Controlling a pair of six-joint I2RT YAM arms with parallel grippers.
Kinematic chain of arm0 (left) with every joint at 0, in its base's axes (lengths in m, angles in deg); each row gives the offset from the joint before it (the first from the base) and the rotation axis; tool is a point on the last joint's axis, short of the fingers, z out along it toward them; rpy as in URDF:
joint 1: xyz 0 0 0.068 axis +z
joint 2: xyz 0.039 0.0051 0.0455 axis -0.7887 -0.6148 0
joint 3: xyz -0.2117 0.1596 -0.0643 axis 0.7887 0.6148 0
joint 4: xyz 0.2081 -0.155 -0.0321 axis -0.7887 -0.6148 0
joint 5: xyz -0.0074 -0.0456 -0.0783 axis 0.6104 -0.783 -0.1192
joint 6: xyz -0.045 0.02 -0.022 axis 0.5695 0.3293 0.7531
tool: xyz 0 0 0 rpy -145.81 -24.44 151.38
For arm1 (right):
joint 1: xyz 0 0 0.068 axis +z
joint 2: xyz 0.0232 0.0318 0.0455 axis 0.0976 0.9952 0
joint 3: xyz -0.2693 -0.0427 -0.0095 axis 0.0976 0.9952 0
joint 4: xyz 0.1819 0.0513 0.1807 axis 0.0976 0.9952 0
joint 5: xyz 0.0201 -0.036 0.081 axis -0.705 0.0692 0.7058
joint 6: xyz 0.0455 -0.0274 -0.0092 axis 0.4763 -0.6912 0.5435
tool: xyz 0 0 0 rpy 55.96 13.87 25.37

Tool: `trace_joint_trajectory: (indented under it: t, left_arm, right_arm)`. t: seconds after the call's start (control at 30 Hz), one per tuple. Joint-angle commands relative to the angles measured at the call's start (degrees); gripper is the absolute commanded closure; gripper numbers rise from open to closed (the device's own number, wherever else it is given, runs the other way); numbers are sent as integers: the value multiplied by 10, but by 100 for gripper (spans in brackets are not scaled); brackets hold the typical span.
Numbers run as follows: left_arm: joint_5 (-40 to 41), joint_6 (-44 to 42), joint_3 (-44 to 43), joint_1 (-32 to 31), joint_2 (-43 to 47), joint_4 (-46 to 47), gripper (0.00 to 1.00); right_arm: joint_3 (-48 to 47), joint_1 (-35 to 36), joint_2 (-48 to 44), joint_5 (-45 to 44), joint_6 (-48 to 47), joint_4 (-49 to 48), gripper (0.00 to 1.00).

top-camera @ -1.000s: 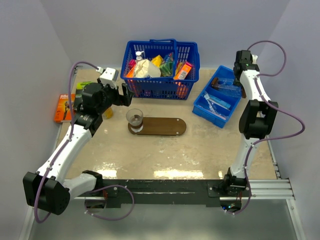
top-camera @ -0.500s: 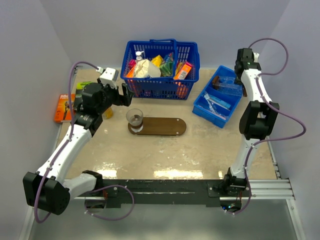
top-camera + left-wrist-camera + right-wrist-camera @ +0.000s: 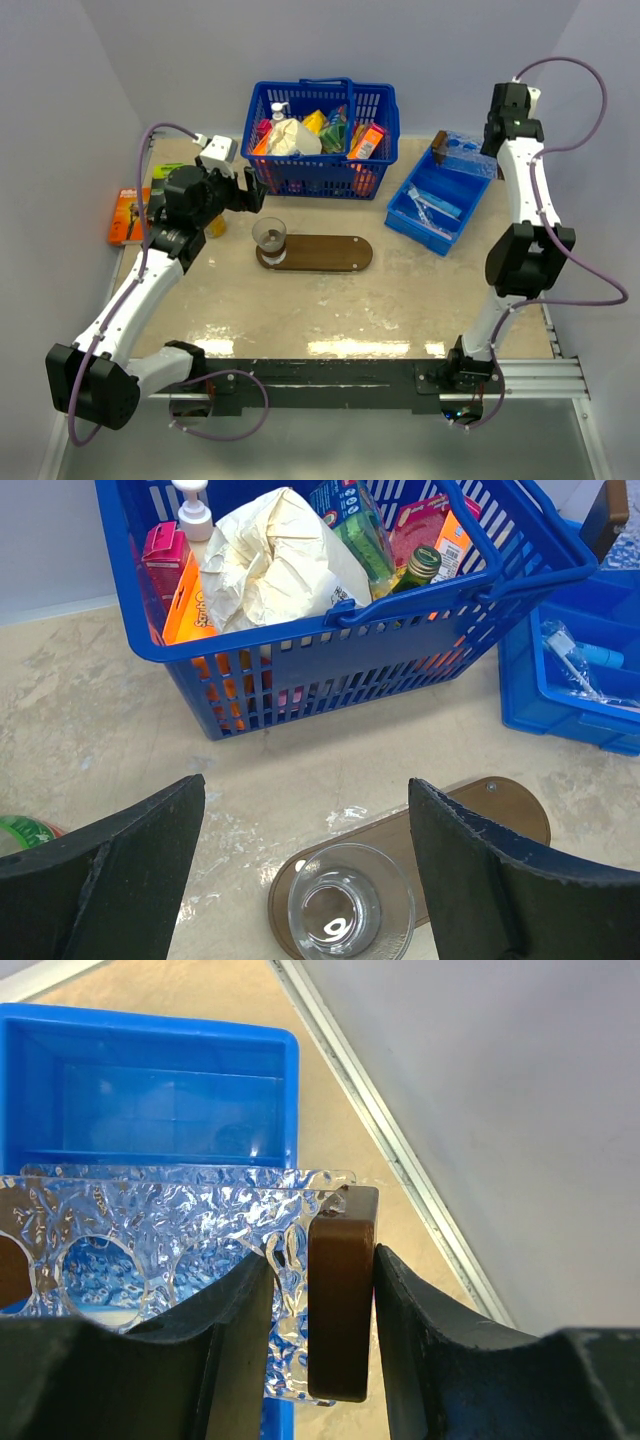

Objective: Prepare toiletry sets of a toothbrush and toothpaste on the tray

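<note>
The dark brown oval tray (image 3: pixel 335 255) lies mid-table with a clear glass cup (image 3: pixel 269 236) on its left end. My left gripper (image 3: pixel 247 190) hovers open just behind that cup (image 3: pixel 350 905), and the tray's bare end (image 3: pixel 505 805) shows by the right finger. My right gripper (image 3: pixel 488 150) is raised over the back of the blue bin (image 3: pixel 412 215), shut on the brown wooden end block (image 3: pixel 340 1300) of a clear embossed rack (image 3: pixel 150 1250) with round holes. Slim wrapped toiletry items (image 3: pixel 432 208), pale sticks and blue tubes (image 3: pixel 580 658), lie in the bin; I cannot single out the toothbrush.
A blue basket (image 3: pixel 320 140) full of groceries stands behind the tray, its handle (image 3: pixel 470 580) close to my left gripper. An orange box (image 3: pixel 128 215) lies at the far left. The table's right rail (image 3: pixel 400 1150) and the wall run close beside my right gripper.
My right arm has risen and swung back toward the right wall, carrying the clear rack up off the blue bin. The left arm has not moved.
</note>
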Motion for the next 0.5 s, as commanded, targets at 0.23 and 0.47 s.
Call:
trace_joint_trajectory:
  t: [0.23, 0.47]
  left_arm:
    - [7, -5, 3, -2, -1, 21, 13]
    - [0, -4, 3, -2, -6, 20, 13]
  right_arm:
    - [104, -4, -163, 166, 29, -87, 100]
    - [169, -2, -237, 230, 37, -90, 100]
